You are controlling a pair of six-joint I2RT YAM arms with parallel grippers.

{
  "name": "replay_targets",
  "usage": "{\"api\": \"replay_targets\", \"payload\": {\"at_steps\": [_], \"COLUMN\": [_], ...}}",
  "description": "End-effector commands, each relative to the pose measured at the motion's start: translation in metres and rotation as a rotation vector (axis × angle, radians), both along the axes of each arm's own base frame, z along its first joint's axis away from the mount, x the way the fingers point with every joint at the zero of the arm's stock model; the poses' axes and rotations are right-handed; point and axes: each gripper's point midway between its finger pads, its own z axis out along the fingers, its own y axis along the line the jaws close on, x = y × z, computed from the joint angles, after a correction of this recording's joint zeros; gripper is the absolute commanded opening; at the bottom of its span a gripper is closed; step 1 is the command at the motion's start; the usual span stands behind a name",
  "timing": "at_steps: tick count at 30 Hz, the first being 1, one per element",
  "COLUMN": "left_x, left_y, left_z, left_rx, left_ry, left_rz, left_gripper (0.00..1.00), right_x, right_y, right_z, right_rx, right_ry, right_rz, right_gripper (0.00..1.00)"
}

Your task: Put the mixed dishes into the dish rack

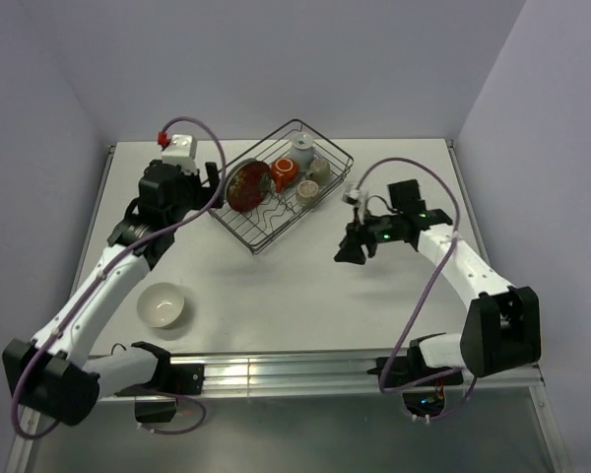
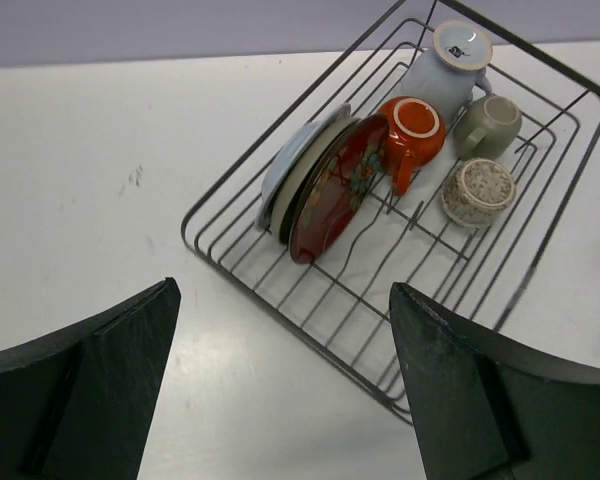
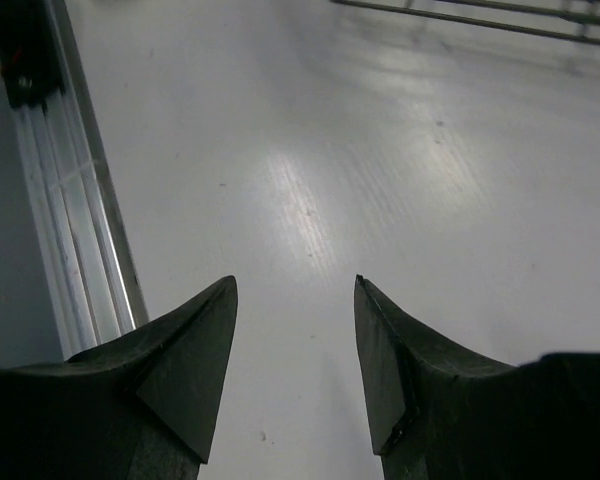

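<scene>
Sitting alone on the tabletop [image 1: 305,296] beside the left arm, well apart from the dish rack [image 2: 330,300], the cream bowl [image 1: 163,304] looks rigid, glaze-slick and chippable; pinching its rim seems safest. Over the rack's edge the left fingers [image 2: 90,390] gape wide, empty; the right fingers [image 3: 170,370] stand half-open, empty.
</scene>
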Motion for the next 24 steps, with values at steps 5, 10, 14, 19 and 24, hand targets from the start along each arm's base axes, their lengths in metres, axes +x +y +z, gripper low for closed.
{"api": "replay_targets", "payload": {"at_steps": [5,10,14,19,24], "left_x": [-0.073,-0.124,-0.153,-0.177,-0.196], "left_y": [0.032,0.056,0.068,0.082,0.089], "left_z": [0.028,0.057,0.069,0.074,0.072], "left_rx": [-0.301,-0.429,-0.467,-0.469,-0.501], "left_ry": [-0.033,-0.134,-0.160,-0.176,-0.196], "left_rz": [0.133,0.175,0.181,0.202,0.202], "left_gripper": [0.97,0.99,0.99,0.99,0.99], "right_x": [-0.040,-0.060,-0.069,-0.066,-0.058], "right_y": [0.119,0.209,0.270,0.327,0.360], "right_z": [0.003,0.012,-0.003,0.000,-0.025], "right_rx": [-0.217,-0.238,-0.248,-0.206,-0.231], "right_ry": [-0.039,0.046,0.192,0.228,0.299], "right_rz": [0.285,0.292,0.153,-0.042,-0.139], "right_gripper": [0.56,0.56,0.58,0.66,0.69]}}
